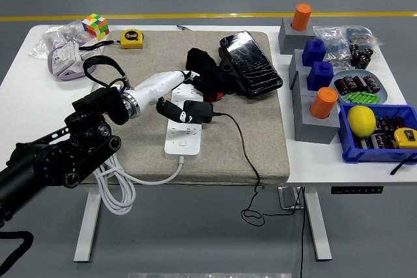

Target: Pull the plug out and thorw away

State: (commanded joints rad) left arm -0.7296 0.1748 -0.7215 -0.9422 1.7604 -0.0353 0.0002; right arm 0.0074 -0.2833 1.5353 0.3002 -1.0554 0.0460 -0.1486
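A black plug [197,110] with a thin black cable sits in a white power strip [182,140] on the grey mat [260,141]. My left hand [174,96], white with dark joints, reaches in from the lower left and lies over the strip's far end. Its fingers [184,77] stretch past the plug toward a black cloth. Its thumb [168,109] lies against the plug's left side. The hand looks open, not closed round the plug. The right arm is out of view.
A black cloth [205,69] and a black phone-like slab [251,63] lie behind the strip. The strip's white cord [114,190] hangs off the front edge. Grey blocks [313,122] and a blue bin [384,144] stand at the right; a tape measure [132,38] and a cube [96,26] lie far left.
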